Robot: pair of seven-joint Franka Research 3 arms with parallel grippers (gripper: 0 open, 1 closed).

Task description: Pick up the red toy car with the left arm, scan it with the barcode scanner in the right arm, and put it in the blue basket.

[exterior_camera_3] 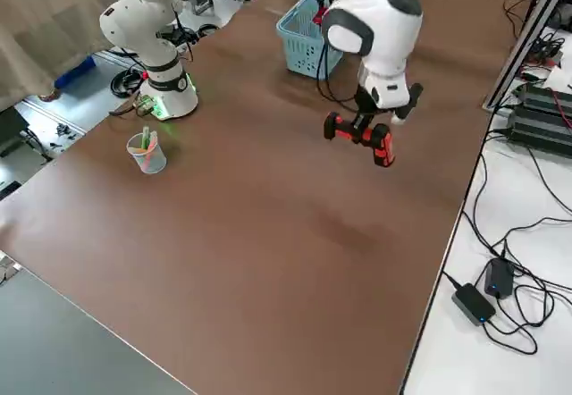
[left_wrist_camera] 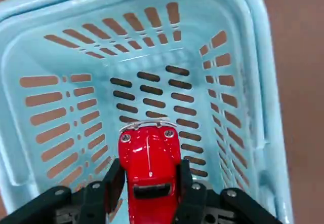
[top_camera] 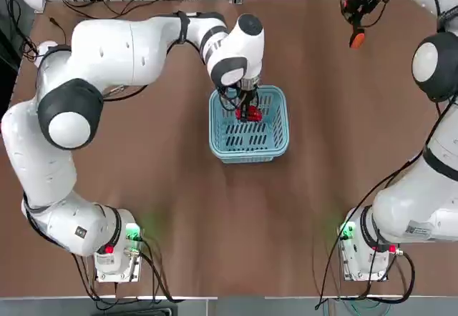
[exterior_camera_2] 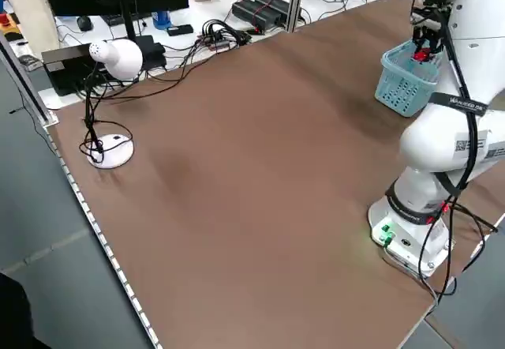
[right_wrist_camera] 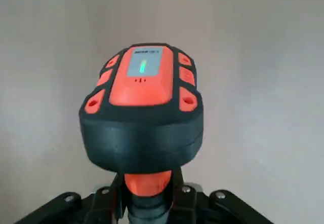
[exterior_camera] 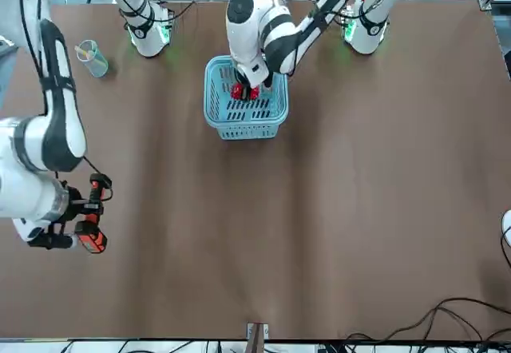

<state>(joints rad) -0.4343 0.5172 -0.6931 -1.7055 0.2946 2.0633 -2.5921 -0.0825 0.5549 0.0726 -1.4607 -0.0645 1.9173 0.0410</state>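
Lowering the red toy car (left_wrist_camera: 150, 166) into the blue basket (top_camera: 282, 136) is the step in hand, and it looks nearly done: the left gripper (left_wrist_camera: 149, 183), clamped on the car's sides, hangs inside the basket's mouth near the table's middle, with the car above the slotted floor. To finish well, I would bring it low and centred before parting the fingers, so the car neither bounces nor catches a wall, then lift straight up clear of the rim. Farther right in the top view, the right gripper (top_camera: 356, 17) sits well away at the table's far edge, closed on the barcode scanner (top_camera: 357, 37), so nothing crowds the drop. The left wrist view alone shows the car's nose pointing down into the basket; the right side view shows the scanner held above bare table.
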